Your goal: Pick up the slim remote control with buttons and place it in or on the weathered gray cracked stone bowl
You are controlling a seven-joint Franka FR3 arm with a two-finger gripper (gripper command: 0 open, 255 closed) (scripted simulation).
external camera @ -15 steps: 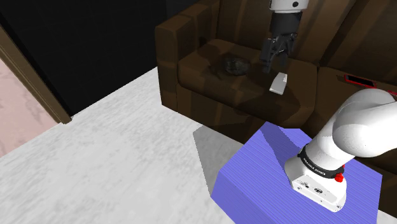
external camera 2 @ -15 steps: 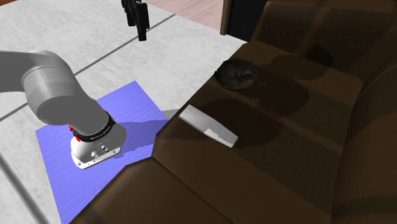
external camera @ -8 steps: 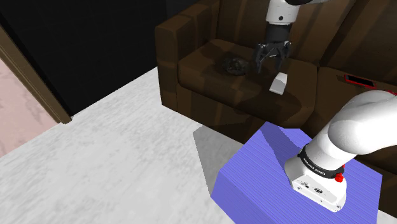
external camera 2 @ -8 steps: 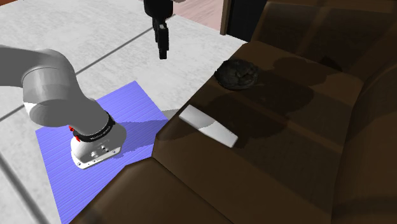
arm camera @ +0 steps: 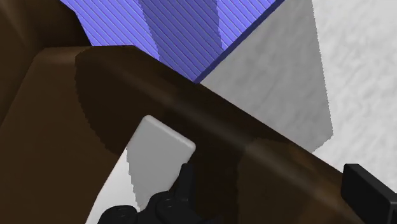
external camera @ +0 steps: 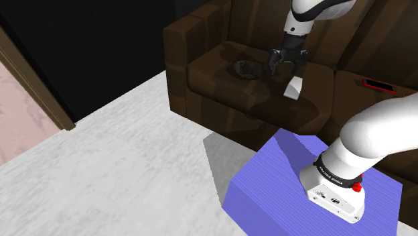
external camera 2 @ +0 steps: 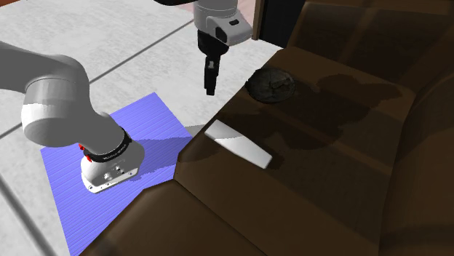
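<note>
End effector point(external camera: 287, 66) lower over the sofa point(external camera: 201, 77), remote point(external camera: 293, 88) untouched.
Since a second ago it has dropped toward the seat and hangs just above the pale, flat remote, fingers spread apart, gripping nothing. The remote lies near the cushion's front edge, apart from the dark bowl point(external camera: 245, 68), both unmoved.
</note>
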